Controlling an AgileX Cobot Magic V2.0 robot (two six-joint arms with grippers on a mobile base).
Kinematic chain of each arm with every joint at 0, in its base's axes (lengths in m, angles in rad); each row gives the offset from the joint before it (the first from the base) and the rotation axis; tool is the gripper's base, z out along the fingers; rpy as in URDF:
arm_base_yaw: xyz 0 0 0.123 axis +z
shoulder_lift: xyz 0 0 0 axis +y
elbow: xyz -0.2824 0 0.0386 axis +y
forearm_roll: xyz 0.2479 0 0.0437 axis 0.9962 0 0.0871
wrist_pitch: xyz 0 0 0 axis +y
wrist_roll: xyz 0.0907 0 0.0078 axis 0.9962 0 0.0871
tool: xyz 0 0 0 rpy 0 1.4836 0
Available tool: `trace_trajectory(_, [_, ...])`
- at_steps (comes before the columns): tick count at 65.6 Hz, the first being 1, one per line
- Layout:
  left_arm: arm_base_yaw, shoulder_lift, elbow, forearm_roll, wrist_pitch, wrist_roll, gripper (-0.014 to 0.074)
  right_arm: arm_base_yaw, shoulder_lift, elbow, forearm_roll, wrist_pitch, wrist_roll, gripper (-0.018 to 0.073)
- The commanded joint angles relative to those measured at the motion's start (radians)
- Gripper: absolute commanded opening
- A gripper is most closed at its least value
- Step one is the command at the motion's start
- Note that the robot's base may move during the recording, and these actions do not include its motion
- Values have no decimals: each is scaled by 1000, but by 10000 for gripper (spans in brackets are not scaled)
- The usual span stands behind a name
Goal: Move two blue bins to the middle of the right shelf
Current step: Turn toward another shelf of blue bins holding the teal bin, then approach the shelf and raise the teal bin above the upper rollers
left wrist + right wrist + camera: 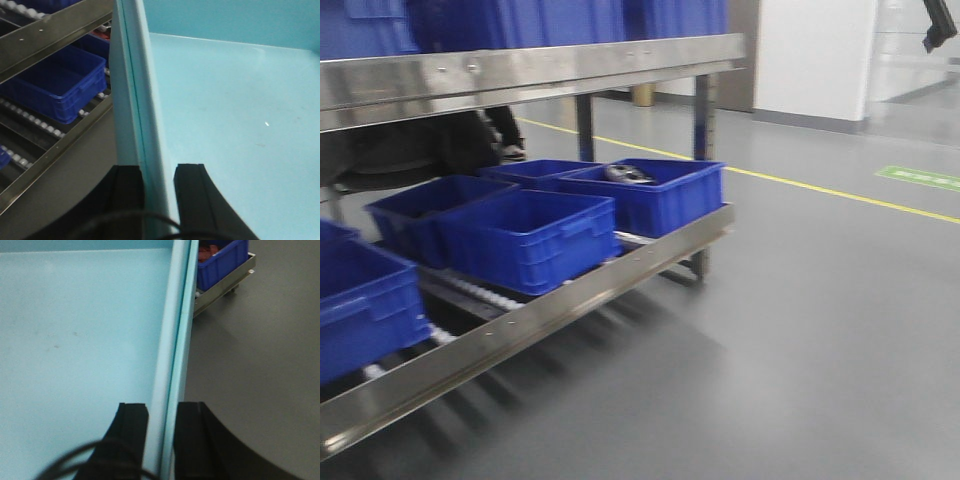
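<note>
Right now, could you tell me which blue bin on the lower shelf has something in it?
The bin at the right end of the lower shelf: grey metallic parts lie inside it, while the other bins on that level show no contents.

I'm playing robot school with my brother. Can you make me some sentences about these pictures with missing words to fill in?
The left pincer and the right pincer are both shut on the pale blue bin, so ___ pincers hold it.
The dark blue bins sit on a shelf made of ___.
The line painted on the grey floor is ___.
Missing words: two; metal; yellow.
</note>
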Motion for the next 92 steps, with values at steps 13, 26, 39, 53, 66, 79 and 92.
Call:
trace_trajectory(13, [-31, -10, -22, -287, -83, -1, -111, 27, -9, -11, 132, -238, -7, -153])
trace_trajectory(26, [-31, -10, -22, -287, -83, -1, -111, 27, -9, -11, 132, -238, -7, -153])
trace_trajectory(39, [-31, -10, -22, -287, -83, -1, -111, 27, -9, -11, 132, -238, -7, -153])
trace_trajectory(53, [-31, -10, -22, -287, -83, -1, -111, 27, -9, -11, 132, -238, -7, -153])
trace_trajectory(66, [-31, -10, -22, -287, -83, -1, -111, 27, -9, -11, 132, -238, -7, -153])
trace_trajectory(79, [-31, -10, -22, -287, -83, -1, -111, 27, -9, -11, 132, -238, -7, -153])
trace_trajectory(92, [-31, -10, -22, -287, -83, -1, -111, 27, -9, -11, 132, -238, -7, -153])
